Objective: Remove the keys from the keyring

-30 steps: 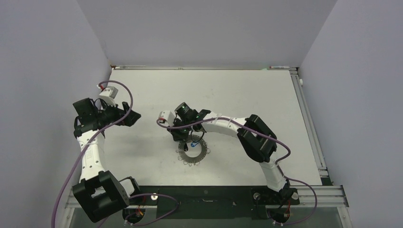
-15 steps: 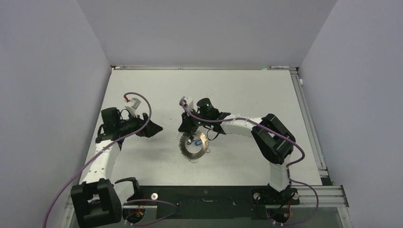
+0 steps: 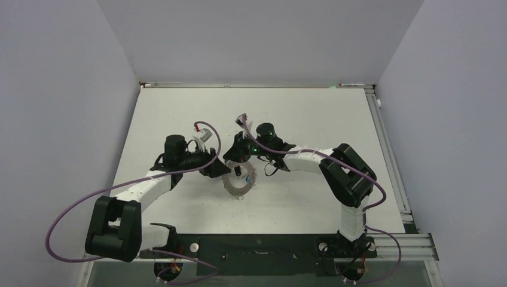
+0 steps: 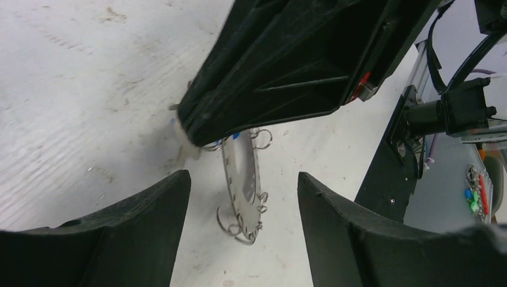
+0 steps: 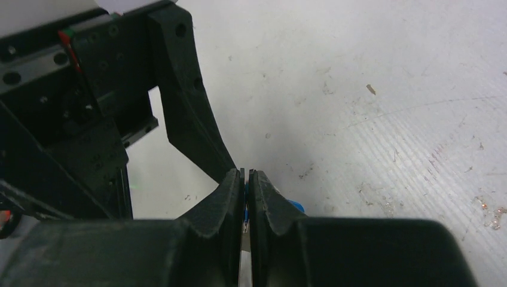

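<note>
The keyring [image 3: 238, 180], a flat grey disc with small wire loops on its rim, is tipped up on edge at the table's middle. My right gripper [image 3: 235, 158] is shut on its far rim, and a blue key head [image 5: 296, 207] shows beside the fingers. In the left wrist view the keyring [image 4: 241, 176] stands edge-on, with loops [image 4: 239, 224] at its near end and a bit of blue [image 4: 236, 136] under the right gripper [image 4: 287, 66]. My left gripper [image 4: 242, 200] is open, its fingers either side of the ring's near end without touching it. A black key also shows inside the ring.
The white table [image 3: 299, 119] is walled at the back and both sides, with a metal rail [image 3: 388, 149] along its right edge. The two grippers are close together over the ring. The left gripper's black body [image 5: 179, 107] fills the right wrist view's upper left.
My left arm has swung right, from the table's left side to the ring. My right gripper has shifted to the ring's far rim and tipped the ring up from lying flat.
</note>
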Motion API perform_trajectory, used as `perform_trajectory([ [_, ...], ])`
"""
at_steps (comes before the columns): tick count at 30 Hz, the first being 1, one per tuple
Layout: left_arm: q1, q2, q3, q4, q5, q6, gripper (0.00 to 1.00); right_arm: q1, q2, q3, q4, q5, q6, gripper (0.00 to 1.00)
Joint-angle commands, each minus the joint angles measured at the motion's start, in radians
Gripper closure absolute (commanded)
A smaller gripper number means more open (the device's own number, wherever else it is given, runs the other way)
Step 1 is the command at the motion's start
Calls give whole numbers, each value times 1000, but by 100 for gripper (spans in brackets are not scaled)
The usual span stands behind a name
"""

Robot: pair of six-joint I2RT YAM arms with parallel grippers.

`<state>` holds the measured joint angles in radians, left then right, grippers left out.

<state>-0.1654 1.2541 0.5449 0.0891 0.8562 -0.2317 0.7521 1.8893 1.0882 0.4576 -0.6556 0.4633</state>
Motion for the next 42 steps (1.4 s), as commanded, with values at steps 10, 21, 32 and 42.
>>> perform_trajectory([
  [10,-110,67,47,151,-105,-51,82,-63,-98,-101,251,13,223,95],
  [21,-110,-16,265,-360,-292,204,100,-107,-152,-192,337,-26,284,95],
  [32,-145,-131,470,-758,-541,799,100,-185,-199,-223,363,-185,261,55],
  [42,-265,-405,322,-666,-710,1384,100,-174,-237,-134,73,-274,-41,34],
])
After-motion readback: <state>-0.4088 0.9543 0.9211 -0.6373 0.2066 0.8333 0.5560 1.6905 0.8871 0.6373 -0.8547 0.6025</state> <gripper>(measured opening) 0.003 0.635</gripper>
